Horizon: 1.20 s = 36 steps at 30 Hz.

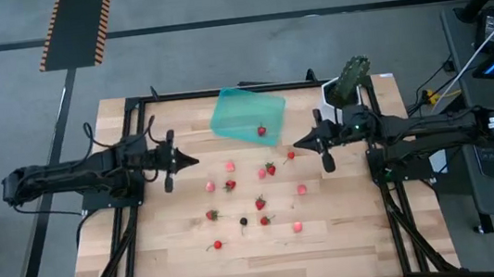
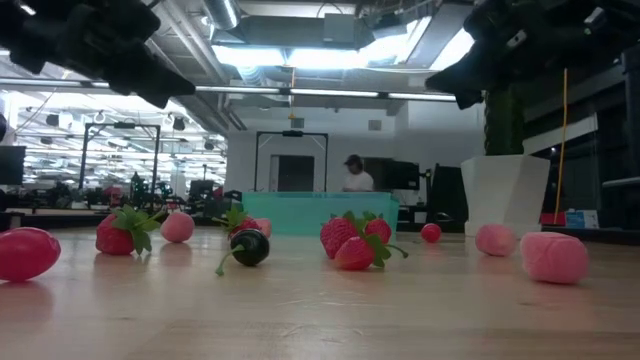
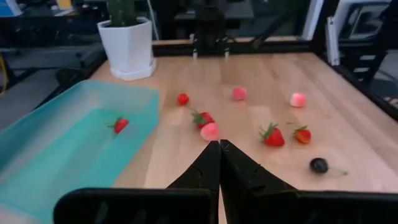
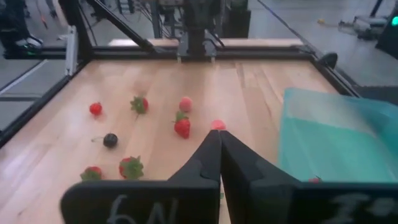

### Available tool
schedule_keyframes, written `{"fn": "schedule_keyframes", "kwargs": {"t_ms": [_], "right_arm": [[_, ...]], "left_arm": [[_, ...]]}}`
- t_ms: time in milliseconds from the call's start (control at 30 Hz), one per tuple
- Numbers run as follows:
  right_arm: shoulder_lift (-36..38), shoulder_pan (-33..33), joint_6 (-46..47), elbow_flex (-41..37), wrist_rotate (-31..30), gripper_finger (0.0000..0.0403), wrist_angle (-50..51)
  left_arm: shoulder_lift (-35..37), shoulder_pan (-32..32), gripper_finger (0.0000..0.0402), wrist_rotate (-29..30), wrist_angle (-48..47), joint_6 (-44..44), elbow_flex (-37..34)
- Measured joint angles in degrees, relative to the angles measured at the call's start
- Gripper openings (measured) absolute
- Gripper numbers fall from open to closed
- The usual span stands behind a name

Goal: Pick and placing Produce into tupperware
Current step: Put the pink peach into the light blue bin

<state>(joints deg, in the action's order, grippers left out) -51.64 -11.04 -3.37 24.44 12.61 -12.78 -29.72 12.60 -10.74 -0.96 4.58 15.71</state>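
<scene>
While both grippers hover shut and empty, one strawberry sits in the tupperware

The right gripper has its fingers pressed together above the wooden table, with red berries scattered and the teal tupperware beside it.

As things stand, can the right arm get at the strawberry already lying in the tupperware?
Probably yes. The right gripper, shut, hovers beside the tupperware, which is open-topped, and the strawberry lies near its closer edge with nothing between; the jaws must open first.
</scene>
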Motion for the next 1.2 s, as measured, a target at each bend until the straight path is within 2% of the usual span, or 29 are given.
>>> {"fn": "schedule_keyframes", "kwargs": {"t_ms": [233,567,700,800,1067,1200], "right_arm": [[5.98,1.19,1.13,-6.78,0.17,0.0009,-8.01],[19.99,3.70,1.48,-14.17,1.65,0.0016,-7.73],[24.13,3.82,4.77,-17.57,1.65,0.0008,-6.51],[25.25,4.29,7.87,-19.49,1.61,0.0004,-6.10],[25.41,8.71,14.18,-18.41,1.49,0.0013,-2.85],[24.46,11.41,15.30,-16.93,-1.12,0.0005,0.50]], "left_arm": [[0.21,-1.15,0.0000,-0.46,2.01,-1.51,-0.64],[0.18,-5.88,0.0000,3.78,3.28,-2.34,-0.74],[0.16,-7.31,0.0000,4.40,10.41,-1.92,-4.45],[0.15,-7.54,0.0000,4.68,15.69,-2.81,-7.28],[-0.56,-7.54,0.0000,4.72,15.90,-5.81,-7.61],[-0.65,-7.54,0.0000,4.74,15.84,-7.15,-7.63]]}}
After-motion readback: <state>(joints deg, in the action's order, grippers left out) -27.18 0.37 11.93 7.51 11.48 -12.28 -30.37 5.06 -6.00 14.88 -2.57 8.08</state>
